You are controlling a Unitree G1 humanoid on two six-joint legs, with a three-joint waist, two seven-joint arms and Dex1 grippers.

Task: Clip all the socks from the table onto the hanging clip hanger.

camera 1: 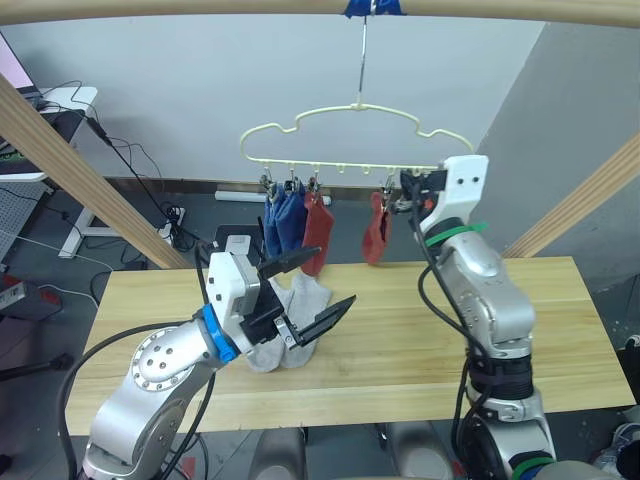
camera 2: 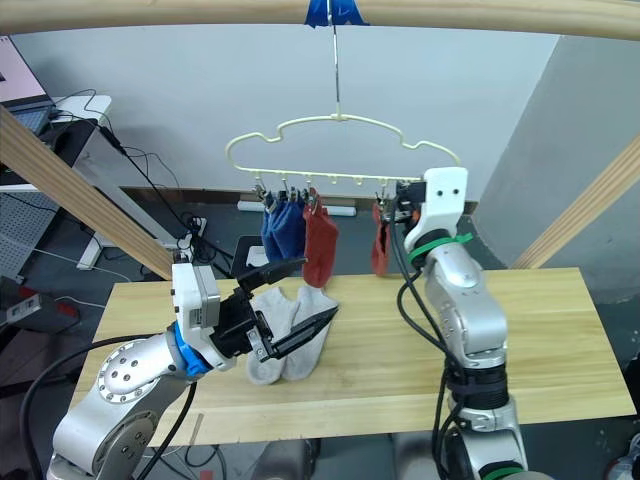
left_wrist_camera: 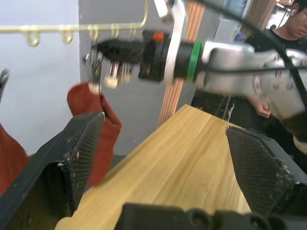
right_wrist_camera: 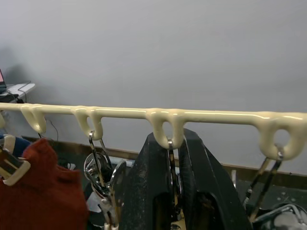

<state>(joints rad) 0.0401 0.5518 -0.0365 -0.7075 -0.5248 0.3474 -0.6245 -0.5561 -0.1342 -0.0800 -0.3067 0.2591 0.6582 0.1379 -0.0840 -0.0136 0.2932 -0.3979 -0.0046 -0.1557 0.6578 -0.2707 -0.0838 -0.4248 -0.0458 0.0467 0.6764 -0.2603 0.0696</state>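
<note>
Right pincer [camera 1: 408, 192] is raised to the bar of the clip hanger [camera 1: 330, 128], at its right end, and in the right wrist view its two black fingers [right_wrist_camera: 153, 191] stand close together around one thin metal clip [right_wrist_camera: 171, 158] hanging from a loop of the bar; whether they actually press the clip is hard to make out, since the lower part of the clip is hidden between them. Left pincer [camera 1: 305, 300] hovers wide open high over the worktop [camera 1: 400, 340], holding nothing, and in the head views overlaps the two grey socks [camera 1: 290, 335] that lie side by side below the hanger's left half.

On the hanger, two blue socks [camera 1: 283, 220] and a rust red sock [camera 1: 317, 232] hang together from clips at the left of the bar, and a second rust red sock [camera 1: 377, 236] hangs just left of the right pincer. The hanger's long hook goes up to a round wooden pole [camera 1: 300, 8], where blue tape [camera 1: 372, 8] marks the spot.

From the head views the grey socks are partly covered by the left pincer. The left wrist view looks across the worktop toward the right arm at the bar and catches a person [left_wrist_camera: 283, 28] standing behind it, cut off at the edge.
</note>
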